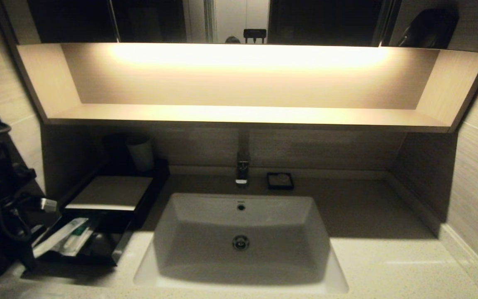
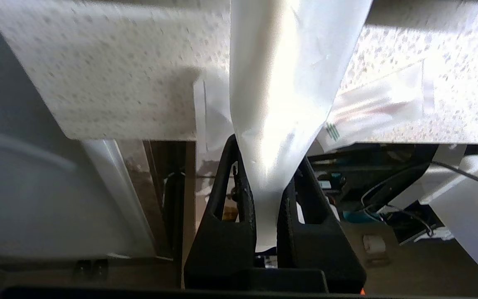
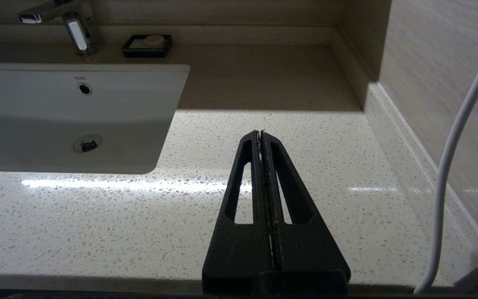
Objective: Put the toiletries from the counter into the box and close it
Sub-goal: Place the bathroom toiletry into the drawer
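Two grippers in play. Left gripper (image 2: 266,195) is off the front-left corner of the white rectangular sunk basin (image 1: 241,224), past the front edge of the pale speckled stone counter (image 2: 110,79), its black fingers (image 2: 230,199) pinching a white plastic-wrapped sachet (image 2: 280,95). A second clear-wrapped sachet with green stripes (image 2: 371,112) lies flat on the counter close to that front edge, beside the held one.

Black rectangular box with flat beige top panel (image 1: 108,193) sits left of the basin, its shallow black drawer (image 1: 93,245) slid out toward the front. Several wrapped toiletries (image 1: 67,238) lie in the drawer's left part; the right part shows bare black floor.

Right gripper (image 3: 260,137) hangs over the counter right of the basin, fingers pressed together, well apart from the wall upstand on the far right. Small black square dish (image 3: 147,45) stands behind the basin beside the chrome tap (image 3: 75,31).
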Motion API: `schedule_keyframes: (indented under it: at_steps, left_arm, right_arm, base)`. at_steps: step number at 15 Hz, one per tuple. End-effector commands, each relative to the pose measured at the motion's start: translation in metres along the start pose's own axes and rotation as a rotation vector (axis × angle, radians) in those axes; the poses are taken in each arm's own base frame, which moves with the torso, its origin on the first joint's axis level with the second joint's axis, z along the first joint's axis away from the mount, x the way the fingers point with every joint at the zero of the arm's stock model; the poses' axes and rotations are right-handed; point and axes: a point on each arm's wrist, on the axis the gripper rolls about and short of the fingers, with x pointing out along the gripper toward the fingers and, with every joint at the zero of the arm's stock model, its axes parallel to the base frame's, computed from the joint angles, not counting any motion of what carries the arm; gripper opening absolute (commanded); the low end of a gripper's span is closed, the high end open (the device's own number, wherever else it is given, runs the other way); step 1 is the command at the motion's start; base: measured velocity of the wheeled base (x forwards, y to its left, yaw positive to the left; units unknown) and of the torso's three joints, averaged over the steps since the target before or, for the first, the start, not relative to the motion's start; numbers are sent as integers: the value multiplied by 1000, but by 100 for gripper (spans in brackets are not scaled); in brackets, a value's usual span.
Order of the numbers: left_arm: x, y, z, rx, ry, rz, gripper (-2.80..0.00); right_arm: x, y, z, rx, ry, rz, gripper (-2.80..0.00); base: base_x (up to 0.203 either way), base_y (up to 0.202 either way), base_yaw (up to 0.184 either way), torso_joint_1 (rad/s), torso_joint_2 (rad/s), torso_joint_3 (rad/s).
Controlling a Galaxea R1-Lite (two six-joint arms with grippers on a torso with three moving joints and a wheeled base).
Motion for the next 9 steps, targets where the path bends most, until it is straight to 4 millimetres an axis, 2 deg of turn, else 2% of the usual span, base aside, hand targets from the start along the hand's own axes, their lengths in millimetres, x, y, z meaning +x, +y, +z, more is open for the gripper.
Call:
schedule_keyframes:
  at_steps: [1,9]
  left_arm:
    - [0,-1,5,9,2,1,-280]
    - [3,-2,20,26,-11,12,-280]
  right_arm:
    - [0,0,0,0,0,0,-280]
    - [0,0,0,0,0,0,-280]
  base:
    - [0,0,0,0,0,0]
    - [0,0,0,0,0,0]
